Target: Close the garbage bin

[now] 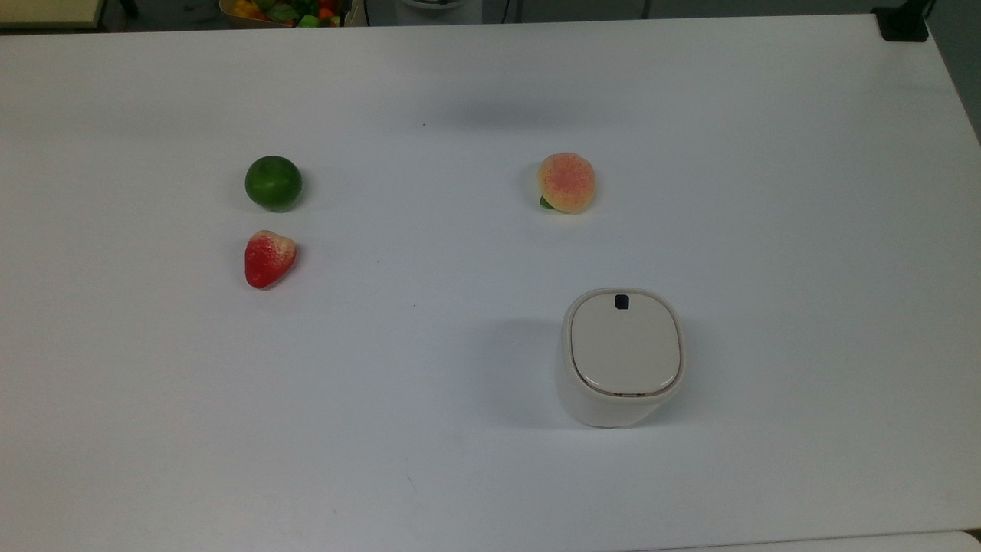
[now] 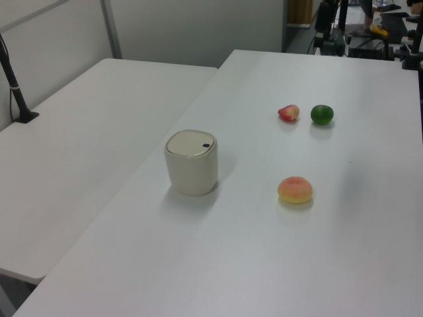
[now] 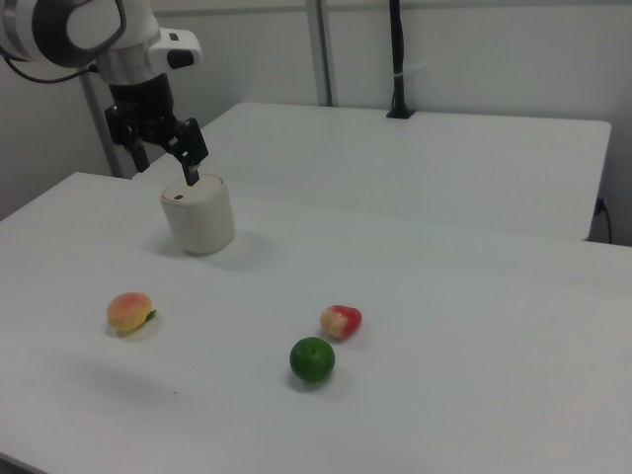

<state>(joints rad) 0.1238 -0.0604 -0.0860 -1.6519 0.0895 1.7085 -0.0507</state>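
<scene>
The garbage bin [image 1: 621, 356] stands upright on the white desk [image 1: 805, 230] with its flat lid [image 1: 625, 343] down and level, a small black mark [image 1: 621, 302] near the lid's edge; in the top view a peach [image 1: 566, 182] lies above it. A lime [image 1: 273, 183] and strawberry [image 1: 268, 258] sit close together, well apart toward the top view's left. In the right view the gripper [image 3: 161, 158] hangs up over the desk, fingers [image 3: 191, 164] spread open and holding nothing.

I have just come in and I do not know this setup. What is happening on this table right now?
A robot arm's gripper hangs in the air with open fingers, holding nothing. On the white table stands a cream garbage bin with its lid lying flat and shut. A peach, a lime and a strawberry lie apart from the bin, untouched.
</scene>
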